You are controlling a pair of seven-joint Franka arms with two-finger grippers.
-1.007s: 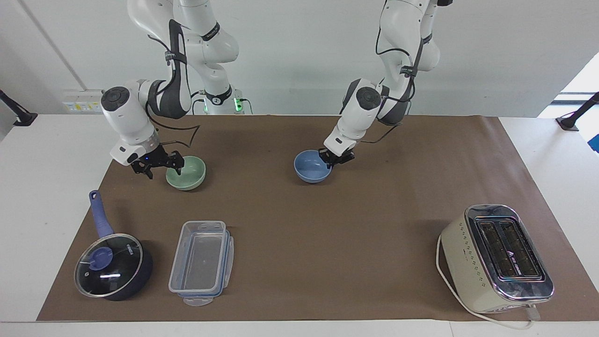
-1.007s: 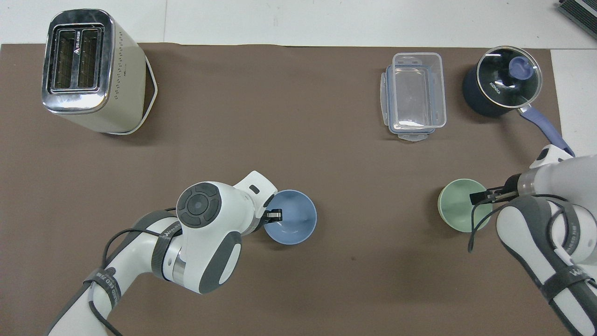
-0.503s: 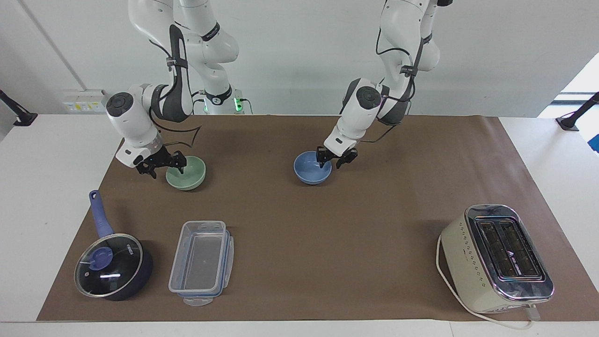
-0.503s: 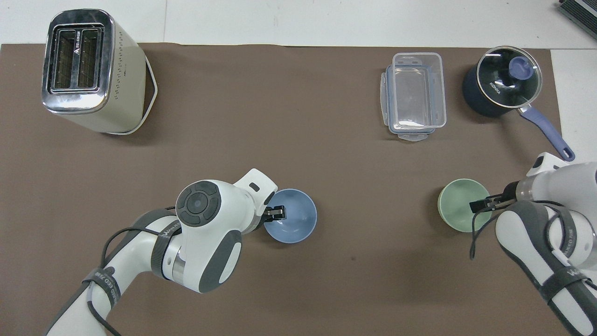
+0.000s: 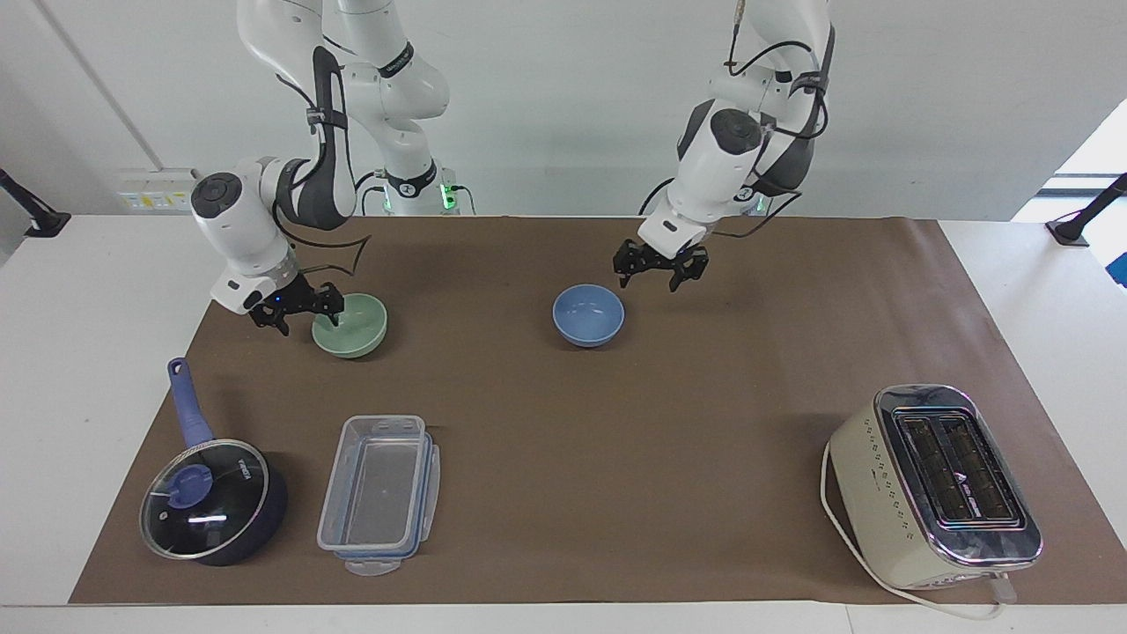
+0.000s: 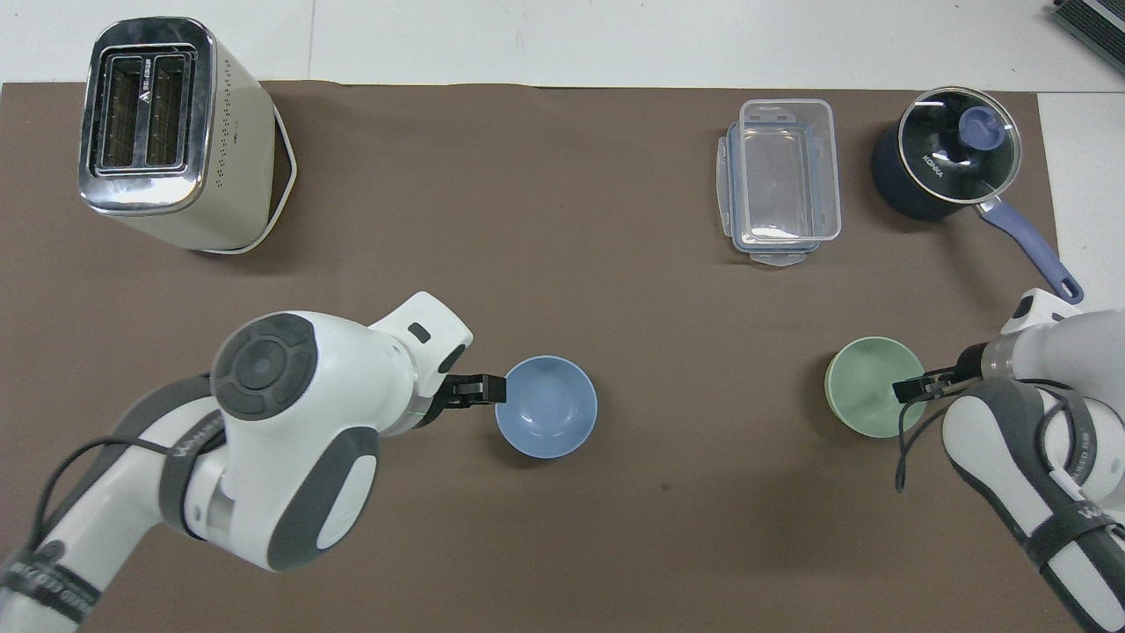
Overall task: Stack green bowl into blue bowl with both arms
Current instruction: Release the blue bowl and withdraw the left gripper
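Facing view: your right gripper straddles the green bowl's rim, fingers apart, nothing clamped; your left gripper hangs spread and empty above the mat beside the blue bowl.

Both bowls sit apart on the brown mat, the green one toward the right arm's end. If you close on that thin rim off-centre, the bowl could tip or skid away. Overhead, the left fingertips seem to touch the blue bowl; only the facing camera shows them raised clear. Overhead does show both bowls are empty.
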